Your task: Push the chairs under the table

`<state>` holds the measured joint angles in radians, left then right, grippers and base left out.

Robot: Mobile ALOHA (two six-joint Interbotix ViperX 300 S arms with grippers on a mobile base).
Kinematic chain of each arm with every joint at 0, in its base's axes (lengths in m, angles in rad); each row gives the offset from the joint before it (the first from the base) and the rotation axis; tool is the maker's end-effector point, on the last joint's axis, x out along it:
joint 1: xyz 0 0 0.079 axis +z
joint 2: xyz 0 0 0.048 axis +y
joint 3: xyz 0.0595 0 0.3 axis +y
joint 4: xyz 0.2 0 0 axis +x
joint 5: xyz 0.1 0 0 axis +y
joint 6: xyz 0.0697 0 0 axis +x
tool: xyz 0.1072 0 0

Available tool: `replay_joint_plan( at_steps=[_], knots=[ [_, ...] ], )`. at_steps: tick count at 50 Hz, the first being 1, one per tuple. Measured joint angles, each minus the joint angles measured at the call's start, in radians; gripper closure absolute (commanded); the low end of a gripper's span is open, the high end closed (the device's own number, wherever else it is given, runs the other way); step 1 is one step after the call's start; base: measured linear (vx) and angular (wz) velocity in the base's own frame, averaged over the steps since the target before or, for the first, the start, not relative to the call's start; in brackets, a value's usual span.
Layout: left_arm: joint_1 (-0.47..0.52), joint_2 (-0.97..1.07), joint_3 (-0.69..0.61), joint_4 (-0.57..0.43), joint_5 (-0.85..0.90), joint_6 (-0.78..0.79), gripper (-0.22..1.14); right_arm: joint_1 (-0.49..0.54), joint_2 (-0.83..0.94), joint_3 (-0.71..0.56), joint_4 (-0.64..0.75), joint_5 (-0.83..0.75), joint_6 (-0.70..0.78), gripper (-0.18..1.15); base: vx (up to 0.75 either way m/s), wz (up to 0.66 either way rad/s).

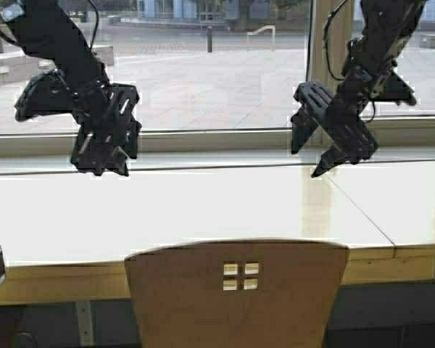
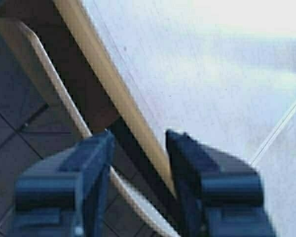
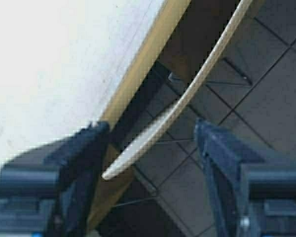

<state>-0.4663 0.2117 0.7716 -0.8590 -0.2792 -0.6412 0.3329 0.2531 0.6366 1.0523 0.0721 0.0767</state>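
From the high view, a long table (image 1: 181,210) with a glossy pale top and a yellow-wood front edge runs along a large window (image 1: 217,65) that looks out on a paved plaza. A seam crosses the tabletop toward its right end. One tan plywood chair (image 1: 235,293) stands in front of the table, its curved back with four small square cut-outs overlapping the table's front edge; whether it touches the edge cannot be told. The left gripper (image 1: 101,156) hangs above the table's far left part, well beyond the chair back, and the right gripper (image 1: 333,156) hangs above the far right part, near the seam. Neither touches the chair. No writing can be read.

In the left wrist view, the left gripper (image 2: 138,148) has its fingers spread with nothing between them; beyond lie the tabletop (image 2: 197,74), its wooden edge and the chair back's thin top rim (image 2: 64,94) over dark floor tiles (image 2: 15,98).

In the right wrist view, the right gripper (image 3: 153,143) is likewise spread and empty, with the chair's rim (image 3: 187,94) just beside the table edge (image 3: 138,74).
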Motion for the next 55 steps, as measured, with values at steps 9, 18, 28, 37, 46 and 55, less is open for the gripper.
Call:
replay_joint_plan(
  at_steps=[9, 18, 28, 37, 46, 55],
  knots=[
    [-0.009, -0.153, 0.115, 0.13, -0.021, 0.061, 0.17, -0.011, -0.094, 0.061, -0.233, -0.055, -0.006, 0.09, -0.14, 0.14],
    [0.002, -0.241, 0.178, 0.179, -0.041, 0.098, 0.17, -0.006, -0.155, 0.071, -0.391, -0.061, -0.02, 0.09, -0.16, 0.25],
    [-0.017, -0.255, 0.186, 0.202, -0.041, 0.117, 0.17, -0.006, -0.192, 0.064, -0.534, -0.038, -0.026, 0.09, -0.3, 0.25],
    [-0.014, -0.233, 0.169, 0.236, -0.061, 0.135, 0.17, -0.002, -0.193, 0.057, -0.676, -0.041, -0.041, 0.09, -0.41, 0.25],
    [-0.012, -0.169, 0.121, 0.29, -0.075, 0.147, 0.17, -0.002, -0.176, 0.028, -0.707, -0.048, -0.046, 0.09, -0.38, 0.19],
    [-0.017, -0.117, 0.072, 0.301, -0.08, 0.152, 0.17, -0.006, -0.141, -0.009, -0.739, -0.048, -0.048, 0.09, -0.33, 0.18]
  ],
)
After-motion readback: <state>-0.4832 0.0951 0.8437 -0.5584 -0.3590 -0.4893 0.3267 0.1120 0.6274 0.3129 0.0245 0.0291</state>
